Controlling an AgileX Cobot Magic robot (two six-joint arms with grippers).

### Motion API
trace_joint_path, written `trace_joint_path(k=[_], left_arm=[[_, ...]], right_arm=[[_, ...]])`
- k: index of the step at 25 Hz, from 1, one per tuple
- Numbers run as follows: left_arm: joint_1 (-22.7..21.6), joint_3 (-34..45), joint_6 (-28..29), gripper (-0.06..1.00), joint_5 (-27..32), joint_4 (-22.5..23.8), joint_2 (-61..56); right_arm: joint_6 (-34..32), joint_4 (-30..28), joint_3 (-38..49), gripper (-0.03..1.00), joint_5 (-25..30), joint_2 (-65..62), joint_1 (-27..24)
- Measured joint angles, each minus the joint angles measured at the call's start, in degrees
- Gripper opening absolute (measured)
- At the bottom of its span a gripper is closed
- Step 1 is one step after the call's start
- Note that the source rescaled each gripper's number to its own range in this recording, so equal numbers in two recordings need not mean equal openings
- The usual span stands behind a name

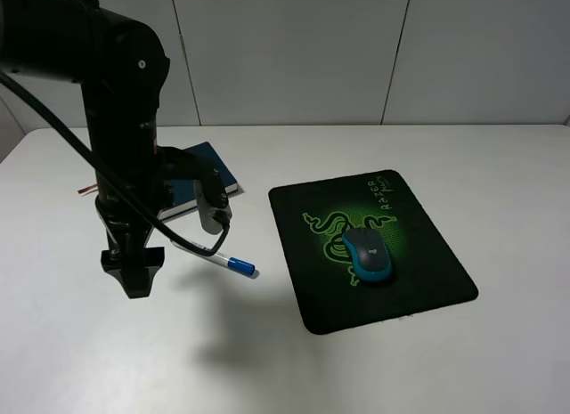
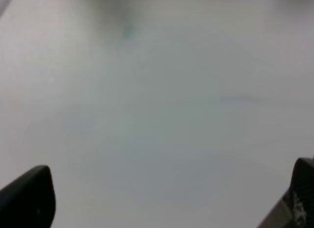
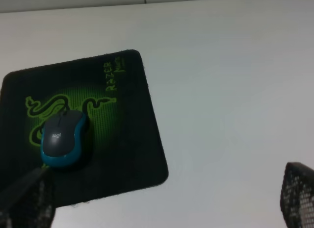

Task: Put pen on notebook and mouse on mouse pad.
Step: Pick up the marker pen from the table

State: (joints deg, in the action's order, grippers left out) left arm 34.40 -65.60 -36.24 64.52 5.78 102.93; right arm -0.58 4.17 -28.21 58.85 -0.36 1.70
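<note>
The pen (image 1: 230, 263) lies on the white table with its blue cap pointing toward the mouse pad, just right of my left gripper (image 1: 134, 276). That gripper points down and stands open over bare table; its fingertips (image 2: 29, 198) hold nothing. The dark blue notebook (image 1: 212, 167) sits behind the left arm, partly hidden by it. The mouse (image 1: 368, 255) (image 3: 63, 138) rests on the snake logo of the black mouse pad (image 1: 427, 263) (image 3: 127, 139). My right gripper (image 3: 162, 208) hovers open above the table beside the pad and is out of the exterior view.
The white table (image 1: 463, 369) stretches around the pad, with a grey panelled wall (image 1: 356, 49) behind it. A black cable (image 1: 178, 240) loops from the left arm down close to the pen.
</note>
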Motion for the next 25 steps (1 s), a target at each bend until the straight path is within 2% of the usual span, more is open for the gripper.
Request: trace_joint_path(k=[13, 19, 25], left_arm=[[0.38, -12.07, -8.01, 0.93, -3.4, 2.76, 12.46], [1.24, -12.63, -10.77, 0.93, -8.6, 2.7, 14.47], [1.73, -12.63, -11.73, 0.93, -11.28, 2.54, 16.74]], right_arm=[[0.0, 0.0, 0.0, 1.0, 0.0, 0.0, 0.0], [0.02, 0.0, 0.0, 1.0, 0.0, 0.0, 0.0], [0.09, 0.0, 0.0, 1.0, 0.0, 0.0, 0.0]])
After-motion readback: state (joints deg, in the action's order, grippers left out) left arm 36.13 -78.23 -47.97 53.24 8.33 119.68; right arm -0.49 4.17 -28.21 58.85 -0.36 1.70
